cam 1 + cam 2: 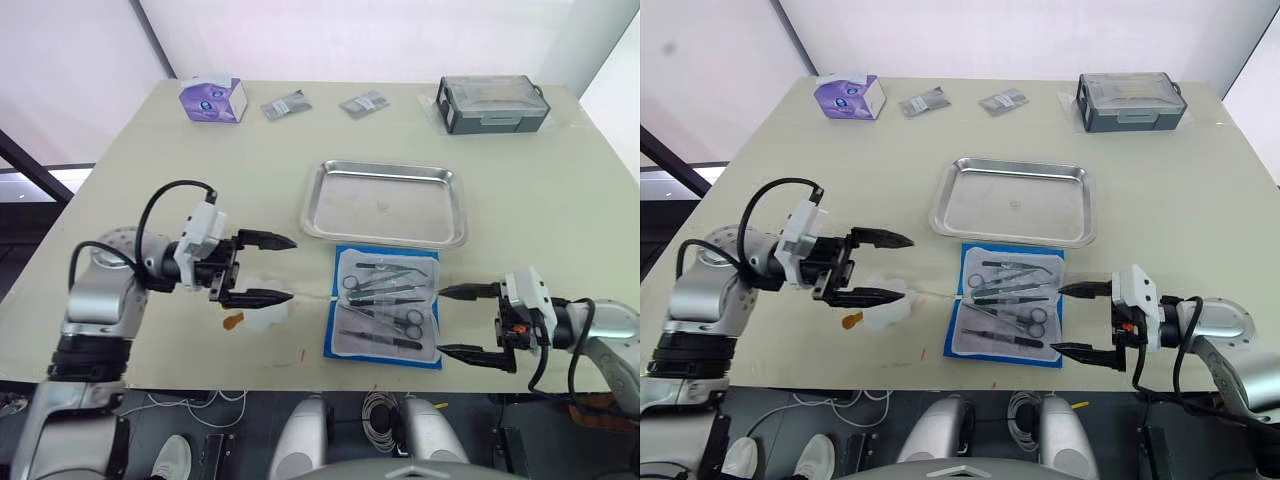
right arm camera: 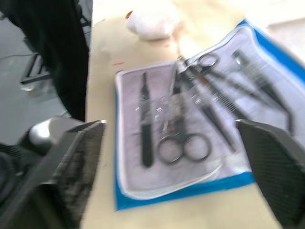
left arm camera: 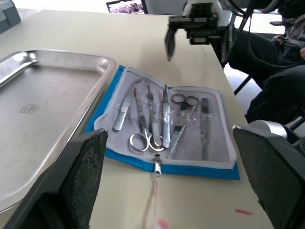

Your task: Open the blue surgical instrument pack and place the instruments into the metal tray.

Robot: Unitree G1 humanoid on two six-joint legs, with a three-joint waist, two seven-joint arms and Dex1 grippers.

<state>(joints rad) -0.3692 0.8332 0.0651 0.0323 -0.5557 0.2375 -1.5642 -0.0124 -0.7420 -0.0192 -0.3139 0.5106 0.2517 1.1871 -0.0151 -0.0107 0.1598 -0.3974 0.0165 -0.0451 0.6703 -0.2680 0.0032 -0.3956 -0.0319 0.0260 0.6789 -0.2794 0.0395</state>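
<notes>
The blue surgical instrument pack (image 1: 350,262) lies opened flat near the table's front edge, its whitish inner layer facing up. Several silvery instruments (image 1: 410,318), among them ring-handled scissors (image 3: 185,100), forceps and tweezers, rest side by side on it. Just behind it sits the metal tray (image 1: 340,200), with nothing in it. My left gripper (image 1: 288,269) is open and hovers left of the pack, above a crumpled white wad (image 1: 266,316). My right gripper (image 1: 442,321) is open at the pack's right edge, holding nothing.
Along the far edge stand a purple tissue box (image 1: 212,100), two grey foil sachets (image 1: 286,105) and a grey lidded plastic box (image 1: 493,103). The front table edge runs just below the pack and both grippers.
</notes>
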